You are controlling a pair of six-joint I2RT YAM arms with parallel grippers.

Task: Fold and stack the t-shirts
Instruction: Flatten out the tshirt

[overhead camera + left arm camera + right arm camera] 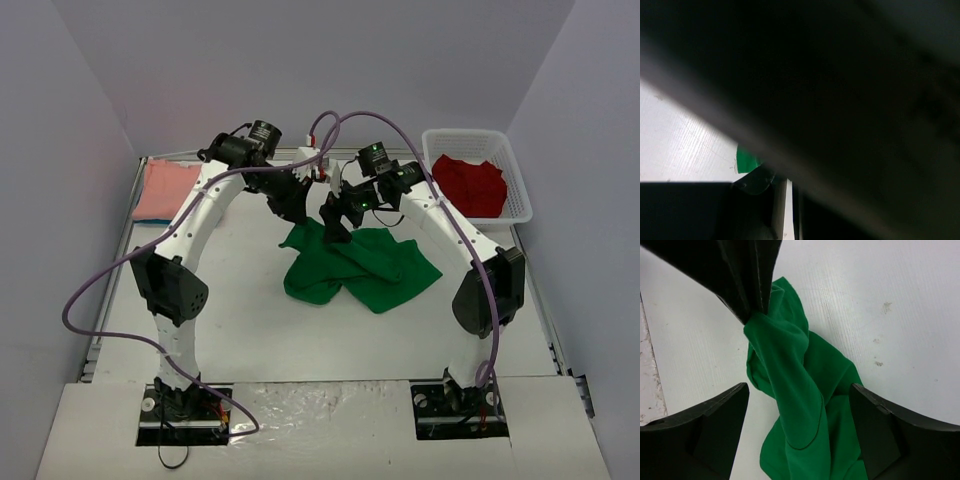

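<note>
1. Table (250,330): white work surface that carries every item below.
2. Green t-shirt (365,268): at table centre, spilling toward 4 o'clock. Bright solid green, unfolded, in a crumpled heap. Its 11 o'clock end is drawn up into a twisted rope.
3. White mesh basket (518,180): at 2 o'clock.
4. Salmon-pink t-shirt (165,190): at 10 o'clock, a flat neat rectangle, apparently folded already.
5. Red t-shirt (470,185): bunched inside the basket, unfolded.
6. Right gripper (799,390): jaws apart, one finger on each side of the rope below the pinch, not closed on it.
7. Left gripper (754,310): clamped on the rope's tip.

Step, as judged: opening out the green t-shirt before folding. The next move calls for the right gripper to take a second hold close beside the pinch, so that the two can pull the cloth flat. In the twisted layers it may catch two plies.
</note>
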